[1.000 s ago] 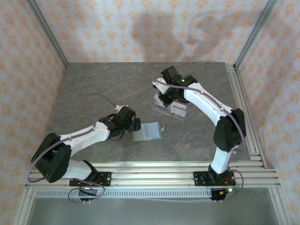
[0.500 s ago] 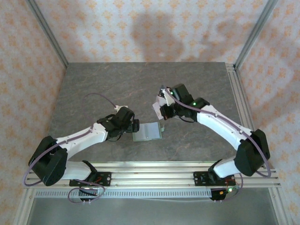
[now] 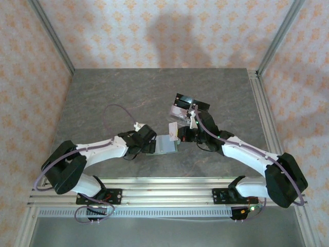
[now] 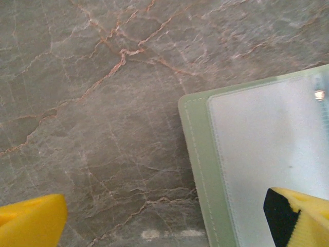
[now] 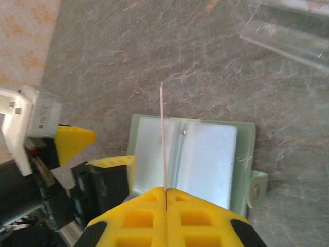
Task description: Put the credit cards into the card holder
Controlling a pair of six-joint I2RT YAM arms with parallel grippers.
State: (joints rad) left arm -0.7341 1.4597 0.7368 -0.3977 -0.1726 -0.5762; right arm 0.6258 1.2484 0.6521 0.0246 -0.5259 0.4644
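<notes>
- Lying open and flat on the grey marbled table, the card holder sits towards the near edge, between the two arms, with its pale inner face up.
- In the right wrist view the card holder shows two pale pockets side by side, and its snap tab sticks out from one edge.
- The right jaws are clenched on one credit card, held on its edge. It shows as a thin pale line rising from between the yellow fingers and crossing over the holder near its middle fold.
- From above, that credit card stands tilted at the holder's far edge. I cannot tell whether it touches the holder.
- The left jaws are released, spread wide, at the holder's left side.
- In the left wrist view one yellow finger is over bare table, and the other overlaps the pale inner face of the card holder. Contact cannot be told.
- A clear acrylic stand with black panels stands farther back on the table, apart from the holder. Its clear edge shows in a corner of the right wrist view.
</notes>
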